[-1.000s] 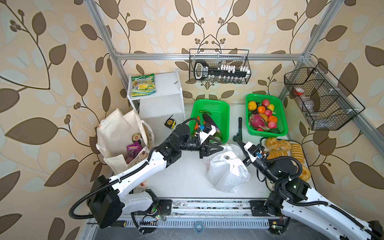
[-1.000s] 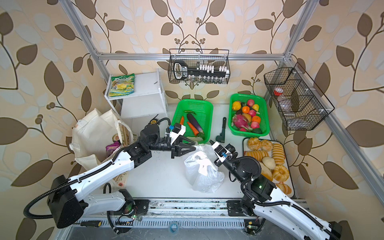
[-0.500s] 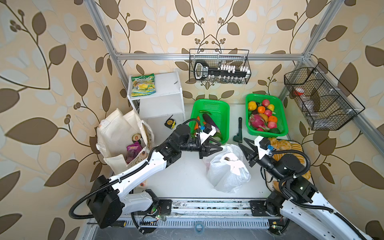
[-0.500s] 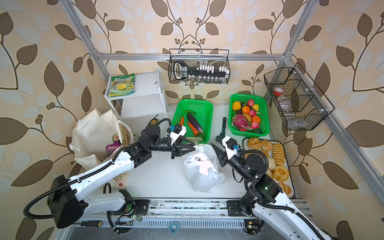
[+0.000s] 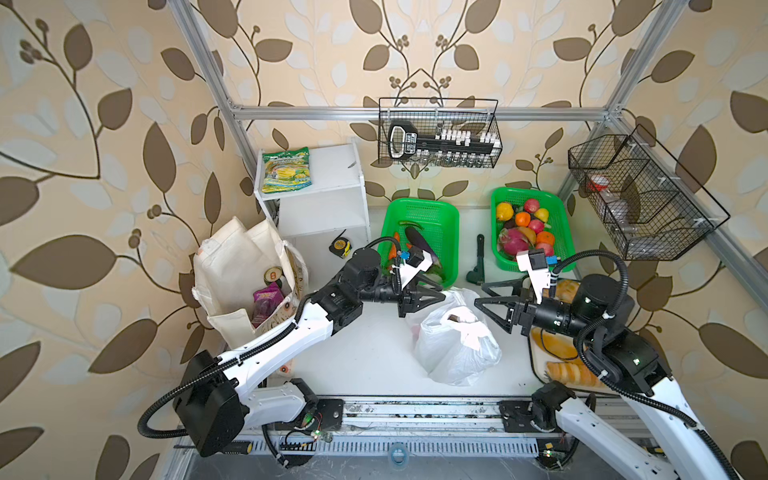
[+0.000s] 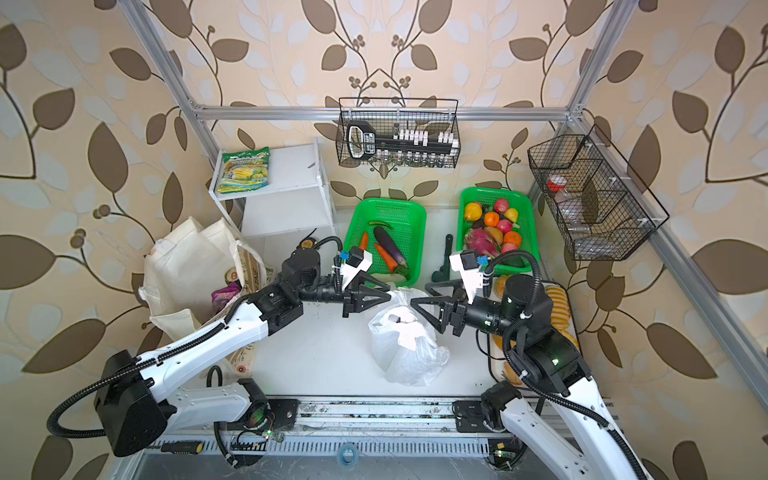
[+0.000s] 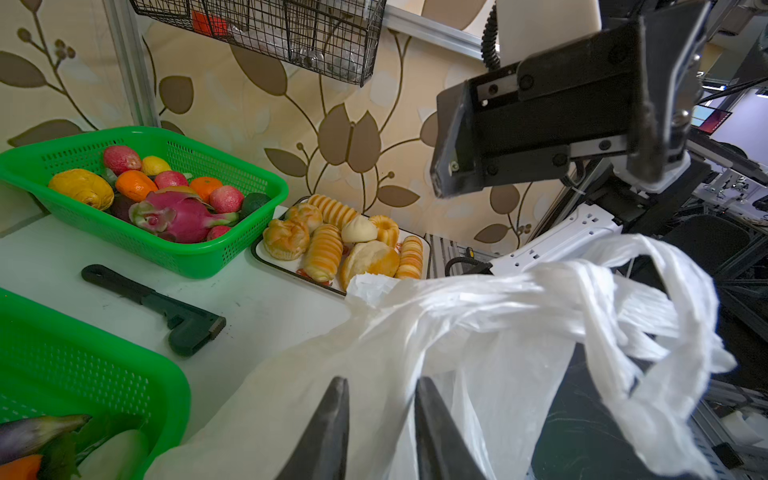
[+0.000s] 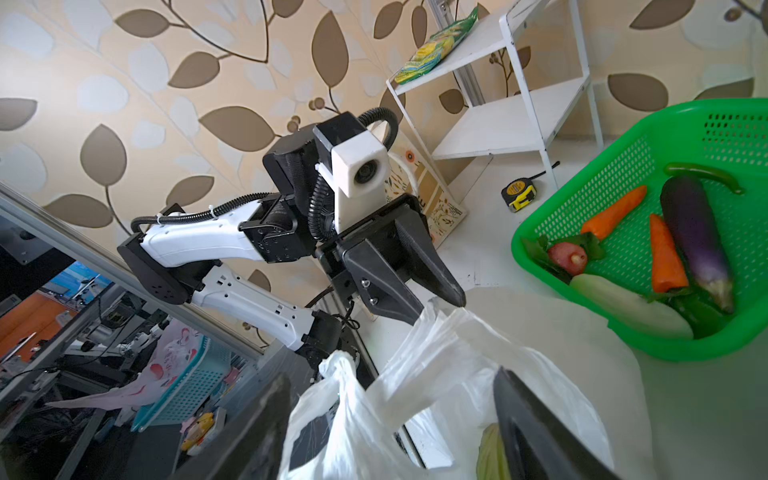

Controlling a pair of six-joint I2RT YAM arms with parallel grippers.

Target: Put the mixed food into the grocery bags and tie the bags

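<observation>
No grip yet — left gripper closing on white plastic bag; right gripper gapes, released; tote lettering illegible.

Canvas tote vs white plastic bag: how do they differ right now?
Canvas tote is cream cloth; white plastic bag is thin and crinkly. The tote stands open by the shelf, a purple pouch showing inside; the plastic bag slumps mid-table, top bunched. No gripper is at the tote; the left gripper is closing on the plastic bag's edge, right gripper open beside it. Both hold food.
</observation>
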